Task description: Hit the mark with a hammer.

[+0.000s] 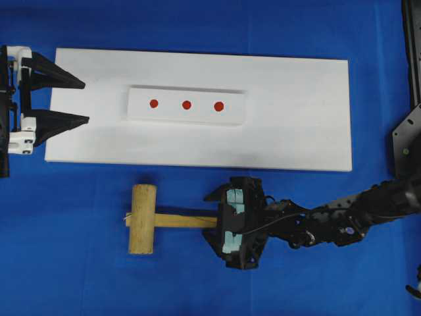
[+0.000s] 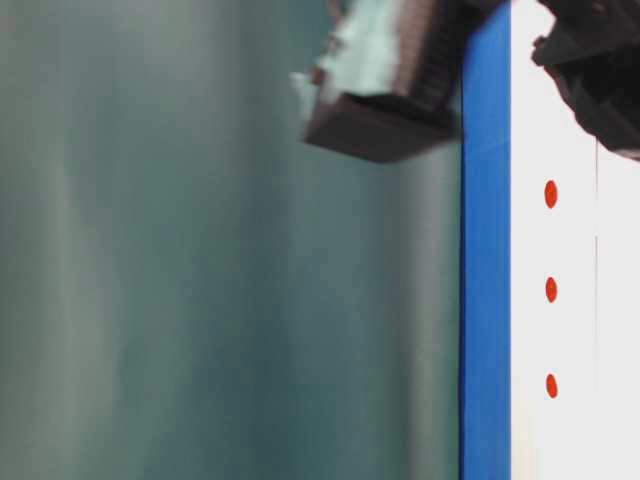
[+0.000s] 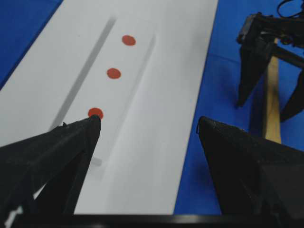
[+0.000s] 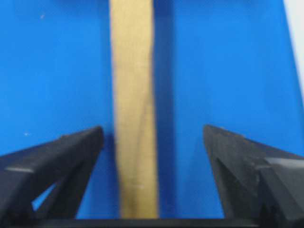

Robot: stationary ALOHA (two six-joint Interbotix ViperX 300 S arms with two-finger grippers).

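Right tool [image 4: 152, 137] jaws apart, straddling hammer [image 1: 152, 220] handle, which lies flat on counter [image 1: 79, 263] between them, off-centre. Left tool [image 1: 85, 101] also apart, idle. Risks: closing skewed pinches one edge, handle twists; head-heavy hammer droops, misses marks [image 1: 186, 105].

One hammer [image 1: 143, 219] lies on the blue cloth [image 1: 66, 263]. One white board [image 1: 296, 118] carries one raised strip [image 1: 186, 105], and on it sit three red dots [image 1: 186, 105] (in a single row). Two grippers: left [image 1: 82, 102] and right [image 1: 212, 216]. The table-level view shows the three dots clearly, but a gripper in it is blurred.
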